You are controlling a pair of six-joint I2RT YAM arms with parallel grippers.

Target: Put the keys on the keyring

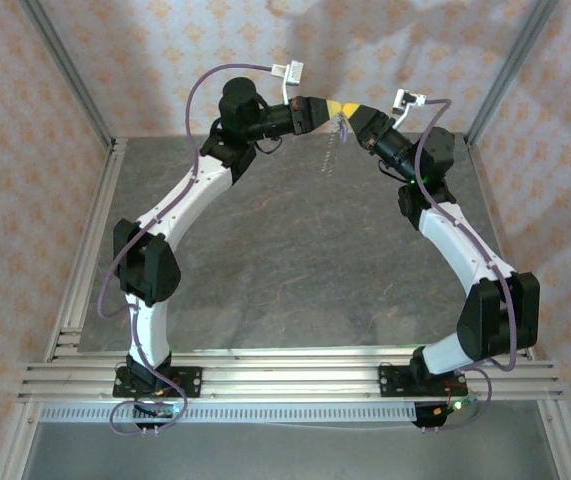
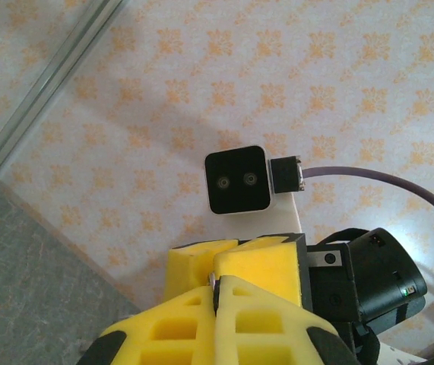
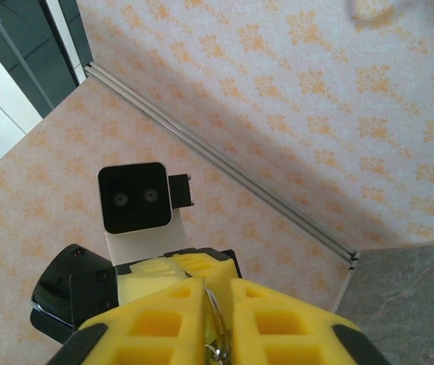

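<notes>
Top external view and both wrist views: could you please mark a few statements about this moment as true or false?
1. The left gripper and the right gripper meet in the air above the far end of the table. True.
2. The keyring lies flat on the table. False: it is up in the air, between the right gripper's yellow fingers.
3. The left gripper stands wide open. False: its yellow fingers are pressed together.
4. The left wrist view faces the right wrist camera. True.
5. The table is bright red. False: it is grey, like stone.
</notes>
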